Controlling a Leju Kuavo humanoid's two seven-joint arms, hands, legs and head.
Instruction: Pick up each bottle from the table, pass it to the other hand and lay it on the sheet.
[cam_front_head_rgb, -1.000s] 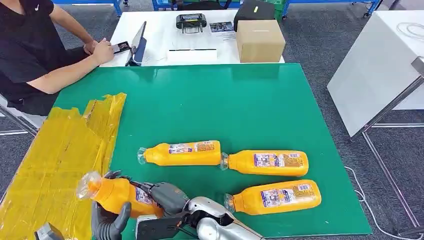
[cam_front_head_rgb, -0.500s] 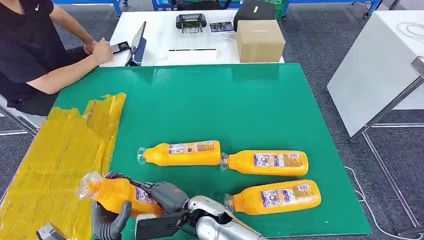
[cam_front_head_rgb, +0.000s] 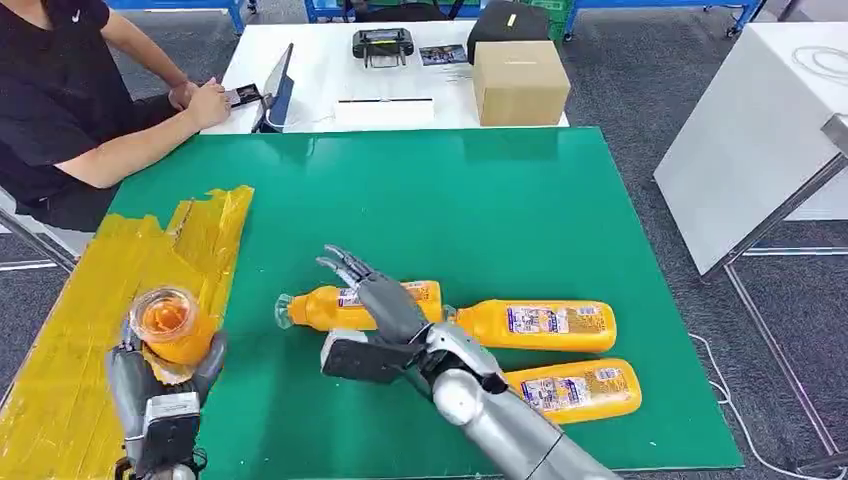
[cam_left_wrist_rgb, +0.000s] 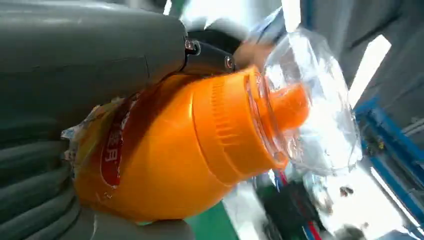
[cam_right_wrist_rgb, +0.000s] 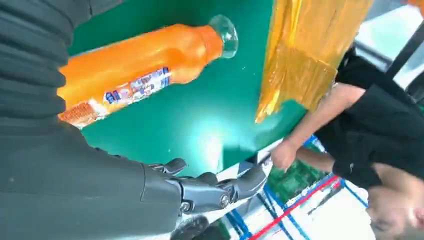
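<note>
**Handover done: bottle now in the left hand above the sheet**

The green worktop (cam_front_head_rgb: 480, 200) carries the yellow sheet (cam_front_head_rgb: 110, 310) along its left side and three orange bottles lying on their sides nearer the right. Half a second ago the right hand and left hand were both at one bottle near the worktop's front edge; since then they have parted. The right hand (cam_front_head_rgb: 375, 300) has lifted away empty, its fingers spread, and hovers over the leftmost lying bottle (cam_front_head_rgb: 330, 305). The left hand (cam_front_head_rgb: 160, 385) grips the passed bottle (cam_front_head_rgb: 170, 325) around its body, cap end (cam_left_wrist_rgb: 292, 105) upward, at the sheet's near edge. The pass looks complete; what remains for this bottle is tipping it and laying it flat on the sheet.
</note>
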